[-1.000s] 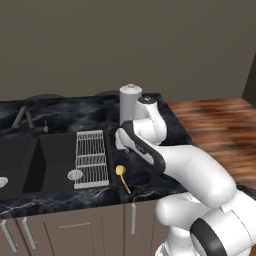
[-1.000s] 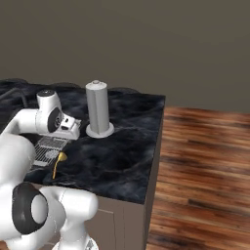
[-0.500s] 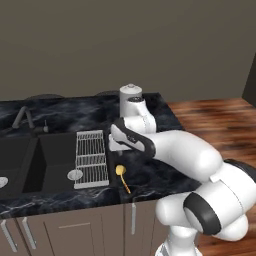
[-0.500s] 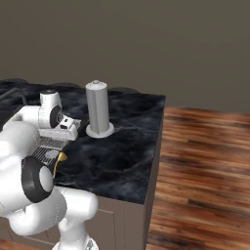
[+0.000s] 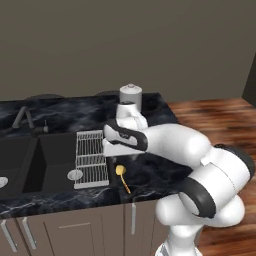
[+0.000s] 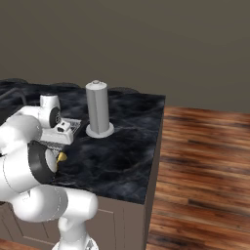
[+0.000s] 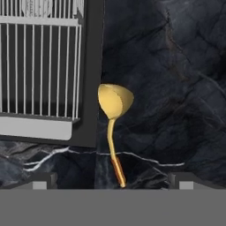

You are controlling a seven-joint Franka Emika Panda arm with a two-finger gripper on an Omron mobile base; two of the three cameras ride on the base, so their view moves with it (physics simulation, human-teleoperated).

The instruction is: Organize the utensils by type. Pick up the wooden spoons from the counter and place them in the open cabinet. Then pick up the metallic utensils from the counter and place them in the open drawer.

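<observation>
step: lining up on metallic utensil (image 7: 114, 115) by the rack (image 7: 39, 62) | gripper (image 7: 112, 180) hanging released, grasping nothing | next: descending, pinching handle

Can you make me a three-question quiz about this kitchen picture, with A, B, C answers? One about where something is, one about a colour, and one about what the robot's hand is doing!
1. Where does the little utensil lie?
A. in the sink
B. on the black counter, beside the wire rack
C. on the floor

2. What colour is its round head?
A. bright yellow
B. blue
C. red

3. What is the gripper doing?
A. squeezing the utensil
B. holding the grey canister
C. open above the utensil, holding nothing

Answers:
1. B, the hand view shows it on the marbled counter next to the rack's edge.
2. A, its head is yellow in the hand view.
3. C, the two finger tips stand wide apart on either side of the handle, touching nothing.
</observation>
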